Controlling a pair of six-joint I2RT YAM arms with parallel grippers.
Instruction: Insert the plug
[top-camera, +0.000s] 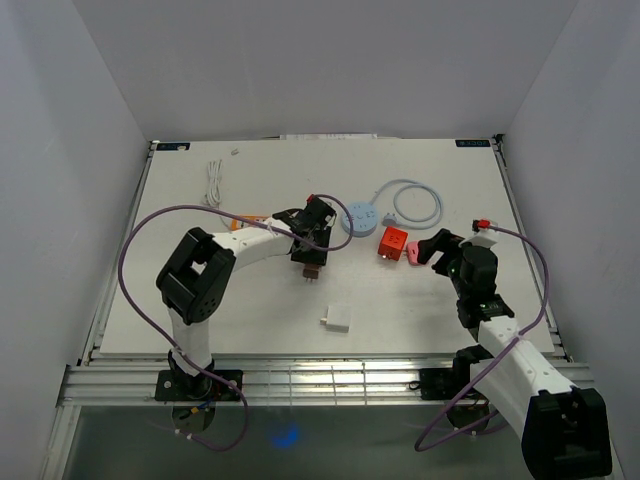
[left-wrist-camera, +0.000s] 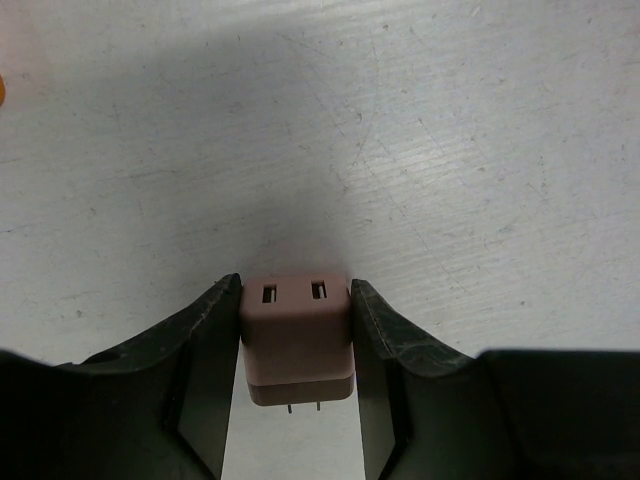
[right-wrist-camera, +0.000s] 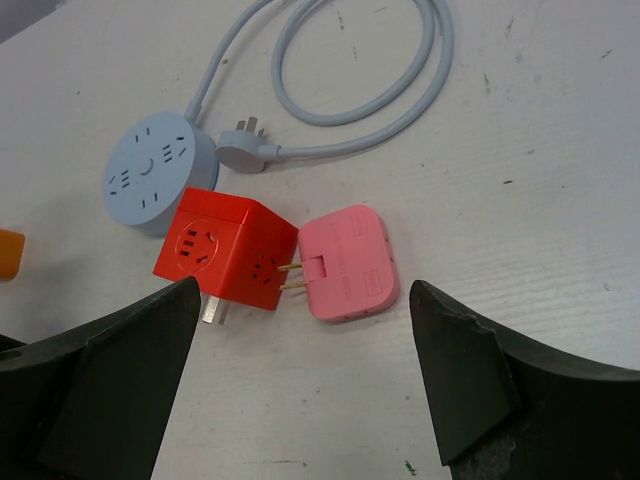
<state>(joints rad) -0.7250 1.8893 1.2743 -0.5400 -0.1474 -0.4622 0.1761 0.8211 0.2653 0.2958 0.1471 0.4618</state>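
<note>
My left gripper (top-camera: 311, 262) is shut on a brown two-port charger plug (left-wrist-camera: 296, 338), held just above the table with its two prongs toward the camera; it shows as a dark block in the top view (top-camera: 311, 268). My right gripper (top-camera: 428, 250) is open and empty, its jaws wide on either side of a flat pink plug (right-wrist-camera: 347, 264) whose two brass prongs touch a socket face of a red cube socket (right-wrist-camera: 226, 250). A round pale-blue power strip (right-wrist-camera: 158, 178) with its cable (right-wrist-camera: 380, 100) lies behind them. In the top view the cube (top-camera: 392, 241) sits right of the strip (top-camera: 360, 216).
A small white adapter (top-camera: 336, 320) lies near the front middle. A coiled white cable (top-camera: 213, 183) lies at the back left. An orange object (top-camera: 246, 221) sits by the left arm's forearm; its edge shows in the right wrist view (right-wrist-camera: 10, 252).
</note>
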